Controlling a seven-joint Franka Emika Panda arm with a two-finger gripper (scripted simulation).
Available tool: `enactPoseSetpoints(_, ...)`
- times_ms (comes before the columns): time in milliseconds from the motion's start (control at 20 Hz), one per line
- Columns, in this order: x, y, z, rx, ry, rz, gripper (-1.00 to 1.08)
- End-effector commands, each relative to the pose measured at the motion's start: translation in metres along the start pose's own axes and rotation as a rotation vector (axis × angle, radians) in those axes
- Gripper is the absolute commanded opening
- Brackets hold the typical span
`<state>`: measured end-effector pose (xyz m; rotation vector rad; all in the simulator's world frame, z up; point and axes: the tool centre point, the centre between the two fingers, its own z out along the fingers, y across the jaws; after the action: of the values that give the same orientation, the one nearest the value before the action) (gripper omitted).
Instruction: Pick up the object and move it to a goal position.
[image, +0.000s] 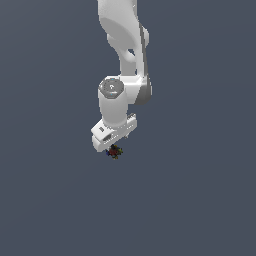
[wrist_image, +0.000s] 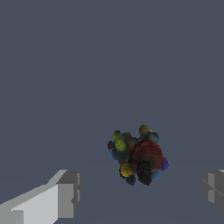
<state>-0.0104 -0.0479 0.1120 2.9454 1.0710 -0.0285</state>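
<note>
The object (wrist_image: 138, 155) is a small dark lump with red, yellow, green and blue specks. In the wrist view it lies on the grey floor between my two fingertips (wrist_image: 65, 192), with clear gaps on both sides. My gripper (wrist_image: 140, 190) is open above it and does not touch it. In the exterior view the white arm points down and the object (image: 115, 151) shows just under the gripper (image: 113, 148), whose fingers are mostly hidden by the hand.
A plain grey floor (image: 200, 200) surrounds the arm on all sides.
</note>
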Motion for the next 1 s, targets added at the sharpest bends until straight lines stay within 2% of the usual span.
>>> enactPoseSetpoints(0,-0.002,0.003,0.006,0.0,0.003,-0.063,1.0)
enactPoseSetpoints(500,-0.01,0.012,0.025,-0.002,0.015,-0.264,1.0)
enactPoseSetpoints(950,-0.013,0.015,0.032,-0.003,0.019,-0.337,1.0)
